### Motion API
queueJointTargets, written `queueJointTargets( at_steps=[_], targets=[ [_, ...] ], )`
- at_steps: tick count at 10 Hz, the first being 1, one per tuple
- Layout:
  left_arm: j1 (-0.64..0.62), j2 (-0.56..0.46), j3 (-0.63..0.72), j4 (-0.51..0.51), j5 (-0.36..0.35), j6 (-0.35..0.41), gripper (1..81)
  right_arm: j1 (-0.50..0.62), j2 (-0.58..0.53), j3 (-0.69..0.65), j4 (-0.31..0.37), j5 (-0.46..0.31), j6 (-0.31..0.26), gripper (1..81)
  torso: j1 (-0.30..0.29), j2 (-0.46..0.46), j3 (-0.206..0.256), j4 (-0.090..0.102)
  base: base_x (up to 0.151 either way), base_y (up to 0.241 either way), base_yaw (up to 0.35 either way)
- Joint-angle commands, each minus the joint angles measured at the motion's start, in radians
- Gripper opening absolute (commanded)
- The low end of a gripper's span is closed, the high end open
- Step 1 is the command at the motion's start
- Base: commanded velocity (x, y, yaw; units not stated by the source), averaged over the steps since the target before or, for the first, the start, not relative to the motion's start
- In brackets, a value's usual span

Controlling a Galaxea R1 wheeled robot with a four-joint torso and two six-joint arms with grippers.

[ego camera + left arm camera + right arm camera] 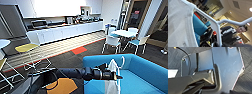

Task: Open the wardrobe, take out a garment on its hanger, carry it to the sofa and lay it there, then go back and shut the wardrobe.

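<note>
Reaching across from the left of the head view, the left arm ends in the left gripper (113, 75), pinched on the hanger (122, 60), whose thin white hook curves up just above it. The garment (112, 80) hangs from that hanger below the gripper, its white fabric draped in front of the sofa (147, 72). In the left wrist view the hanger (217, 26) shows close up as a white bar forking at a central stem, with the shirt's collar and shoulder (179, 25) wrapped over one arm of it. Behind it lies the blue of the sofa (197, 26), and beyond that a person (233, 33) in a dark patterned top. The right gripper cannot be told as spread or closed. Past the sofa, a white table (123, 33) with white chairs (111, 42) stands on dark floor, and a long white kitchen counter (67, 31) runs along the far wall.
</note>
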Motion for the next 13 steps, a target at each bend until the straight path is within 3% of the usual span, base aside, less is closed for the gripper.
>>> queueJointTargets(
  at_steps=[1,11,13],
  targets=[
    [-0.160,0.003,0.069,0.044,-0.047,0.007,1.0,0.022,0.006,0.009,-0.004,-0.058,-0.003,81.1,0.000,0.000,0.000,0.000,0.000,0.000,0.000],
    [-0.159,0.001,0.069,0.046,-0.043,0.007,1.0,0.020,0.008,0.009,-0.003,-0.058,-0.003,81.1,0.000,0.000,0.000,0.000,0.000,0.000,0.000],
    [-0.159,0.006,0.069,0.047,-0.043,0.007,1.0,0.020,0.008,0.009,-0.004,-0.058,-0.003,81.1,-0.002,0.000,0.000,0.000,0.074,0.000,0.000]
  ],
)
